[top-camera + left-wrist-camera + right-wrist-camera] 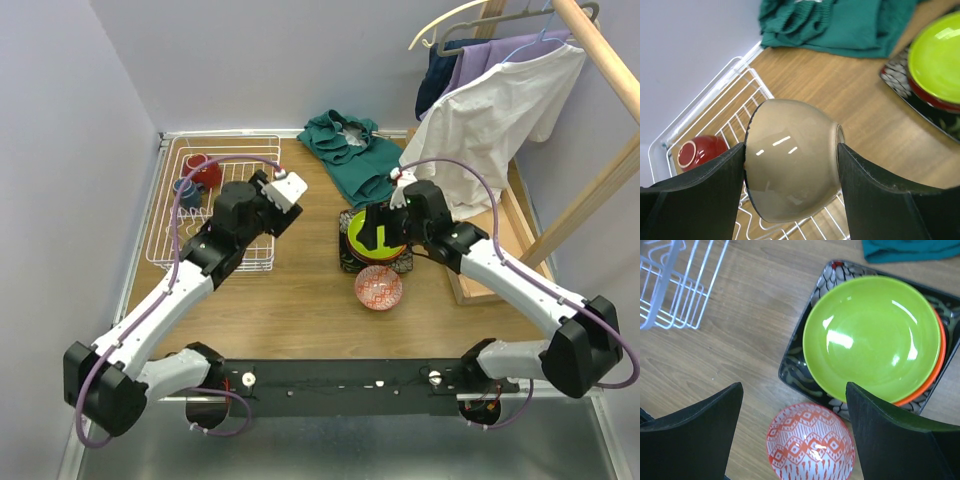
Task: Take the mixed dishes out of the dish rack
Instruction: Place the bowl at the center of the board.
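Observation:
My left gripper [281, 193] is shut on a beige bowl [790, 160], held tilted above the right end of the white wire dish rack [168, 222]. A red cup [203, 170] and a dark-blue mug [187, 192] lie in the rack. My right gripper [795, 430] is open and empty above the plates next to a red-patterned bowl [810, 442] on the table. Beside the bowl, a lime-green plate [870, 337] sits on an orange plate [936, 369] on a black square floral plate [795, 372]. No blue-white bowl shows.
A green cloth [350, 150] lies at the back middle. Clothes [490, 110] hang from a wooden rack at the right, over a long wooden tray [478, 290]. Walls close the table at the back and left.

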